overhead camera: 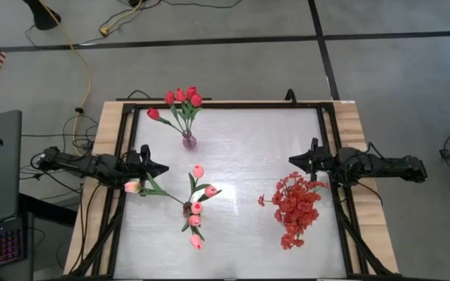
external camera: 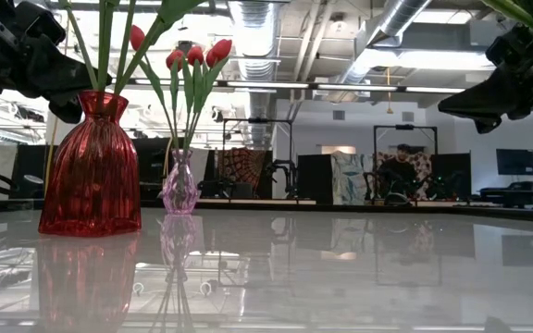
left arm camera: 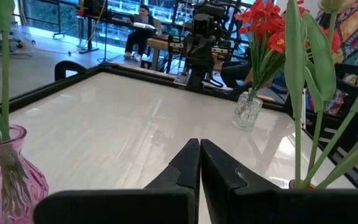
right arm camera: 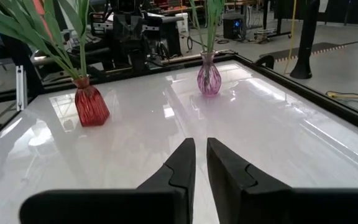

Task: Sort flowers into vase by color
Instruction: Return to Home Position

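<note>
Two dark robot arms reach inward from opposite sides, both raised and level. The left gripper [overhead camera: 162, 167] is pressed fully closed and holds nothing; the right gripper [overhead camera: 292, 161] shows a narrow gap between its empty fingers [right arm camera: 180, 163].

A robotics lab or workshop. Exposed ceiling ducts [external camera: 276, 28] run overhead, and cables [overhead camera: 76, 55] trail over the concrete floor at the table's [overhead camera: 233, 156] eleven o'clock. A person [external camera: 398, 171] sits among equipment racks [external camera: 248, 153] beyond.
</note>
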